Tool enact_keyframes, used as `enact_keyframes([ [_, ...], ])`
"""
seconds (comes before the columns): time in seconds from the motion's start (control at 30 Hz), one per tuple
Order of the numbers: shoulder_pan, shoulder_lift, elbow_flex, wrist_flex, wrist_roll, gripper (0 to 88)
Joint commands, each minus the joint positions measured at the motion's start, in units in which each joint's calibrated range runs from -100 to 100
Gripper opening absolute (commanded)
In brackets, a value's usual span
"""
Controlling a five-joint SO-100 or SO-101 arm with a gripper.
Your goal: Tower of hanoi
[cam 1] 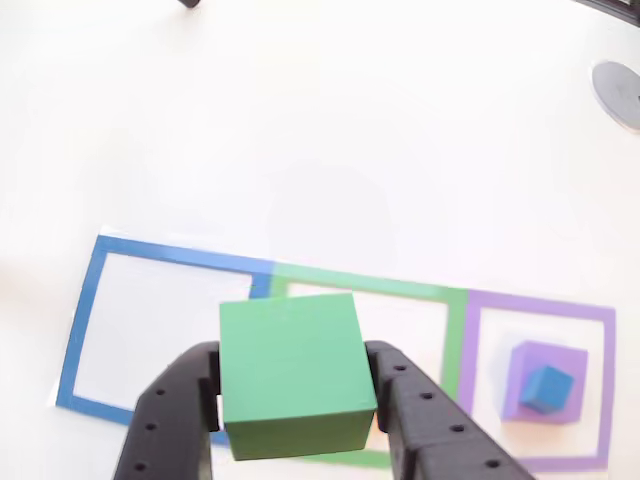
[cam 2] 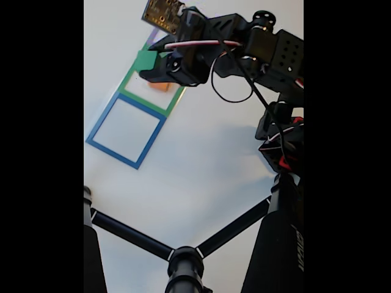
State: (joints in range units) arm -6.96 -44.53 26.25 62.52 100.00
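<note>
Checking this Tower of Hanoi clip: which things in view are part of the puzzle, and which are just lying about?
Part of the job:
- green block, held in the gripper
- blue cube, resting on the purple block
- orange block, partly hidden behind the arm
- blue, green and purple square outlines

Lying about:
- grey disc at the table edge
- black tripod legs

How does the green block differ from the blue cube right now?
The green block is held in the gripper, off the table; the blue cube sits on the purple block inside the purple outline. The green block looks far bigger, though nearer the camera. Both are plain and square-edged.
</note>
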Motion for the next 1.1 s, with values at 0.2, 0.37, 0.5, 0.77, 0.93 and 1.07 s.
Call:
enact_keyframes([
  [0.2,8.6,-2.0,-36.3,36.4,0.0,9.6],
  [0.37,12.1,-3.6,-37.3,37.4,0.0,9.7],
  [0.5,15.1,-4.9,-34.9,37.4,0.0,9.9],
  [0.77,18.3,-9.4,-24.3,34.0,0.0,9.9],
  [0.93,20.3,-13.5,-5.4,19.7,0.0,10.0],
  [1.07,21.1,-16.7,15.6,-0.5,0.0,10.1],
])
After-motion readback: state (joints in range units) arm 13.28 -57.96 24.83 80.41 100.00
